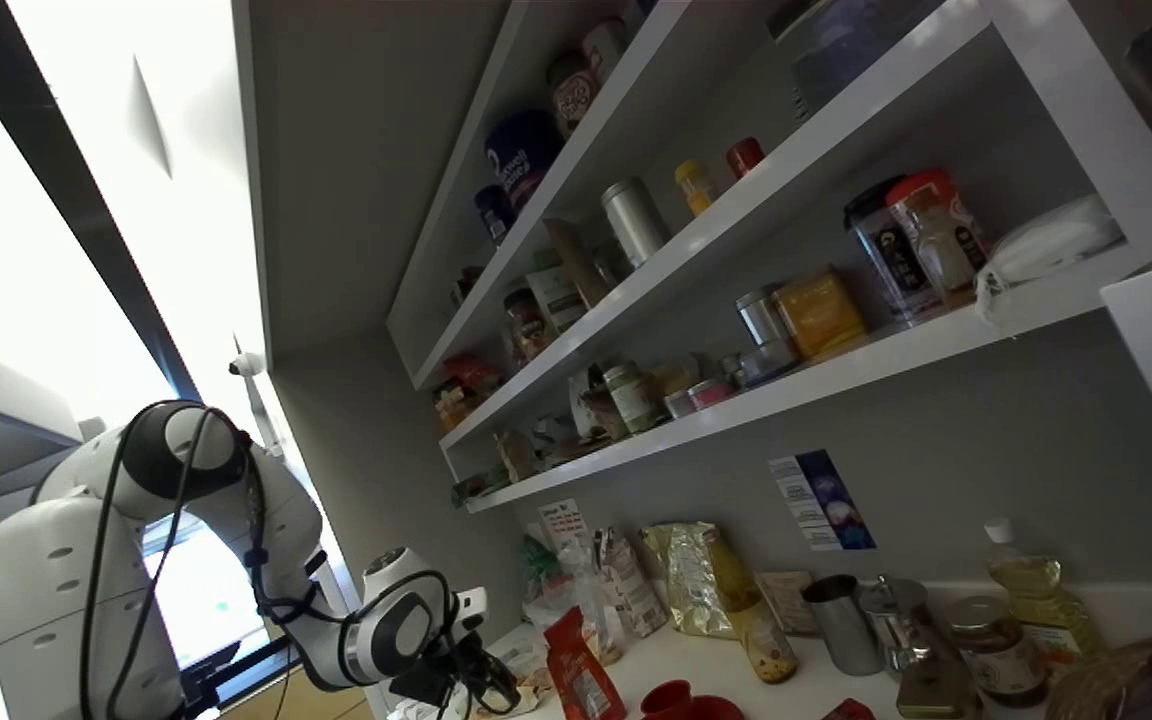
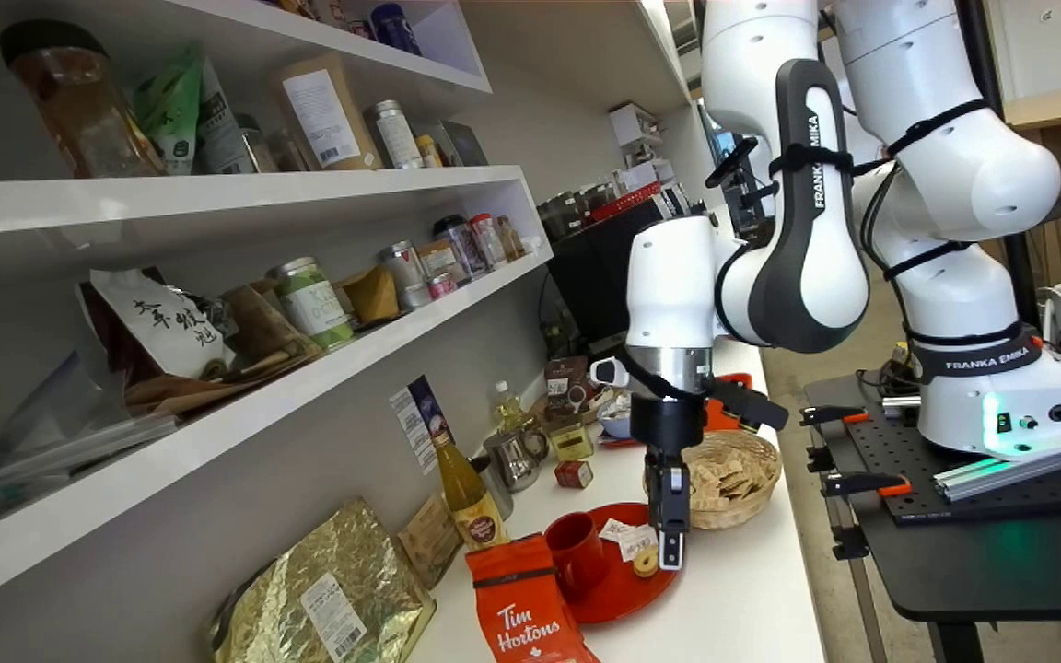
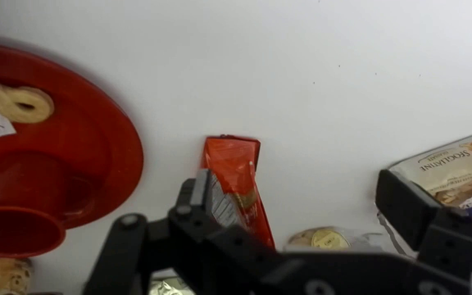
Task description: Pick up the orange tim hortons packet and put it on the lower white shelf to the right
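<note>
Gripper at the end of white arm, hanging over white counter, with fingers spread wide and released. Visible through the gap in wrist view, partly covered by one fingertip: orange Tim Hortons packet. Standing upright on counter, just beside red plate, with a dark band across its upper part (lower end cut off by the edge of both exterior views), and shown apart from gripper in both.

Partly behind the opposite finger in wrist view: wrapped pastry package.

On plate: red cup, ring-shaped cookie and white papers. Near packet, too, gold foil bag and yellow bottle; farther along counter, small red box and woven basket of beige pieces.

Above counter, along grey wall: lower white shelf. Bearing, in an exterior view, yellow-orange package, red-topped container and, at one end, white bag. Bearing also, in an exterior view, green jar with white label. On wall below shelf, blue-and-white poster. Higher white board directly above, likewise stocked.
</note>
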`<action>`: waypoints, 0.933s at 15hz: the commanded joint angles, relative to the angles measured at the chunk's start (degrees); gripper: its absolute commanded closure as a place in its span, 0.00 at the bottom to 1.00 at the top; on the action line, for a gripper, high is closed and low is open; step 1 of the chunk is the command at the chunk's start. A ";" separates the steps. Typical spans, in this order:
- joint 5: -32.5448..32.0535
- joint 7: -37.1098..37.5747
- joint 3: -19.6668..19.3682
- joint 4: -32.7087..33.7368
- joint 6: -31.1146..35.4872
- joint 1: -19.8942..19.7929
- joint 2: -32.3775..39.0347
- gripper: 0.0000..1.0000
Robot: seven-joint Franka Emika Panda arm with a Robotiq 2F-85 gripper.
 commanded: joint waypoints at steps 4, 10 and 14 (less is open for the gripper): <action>-4.59 -11.07 -11.99 3.02 21.68 5.86 13.77 0.00; -6.39 -13.99 -9.83 9.06 30.20 3.17 24.02 0.00; -7.22 -14.42 -9.29 13.60 31.43 2.82 27.71 0.00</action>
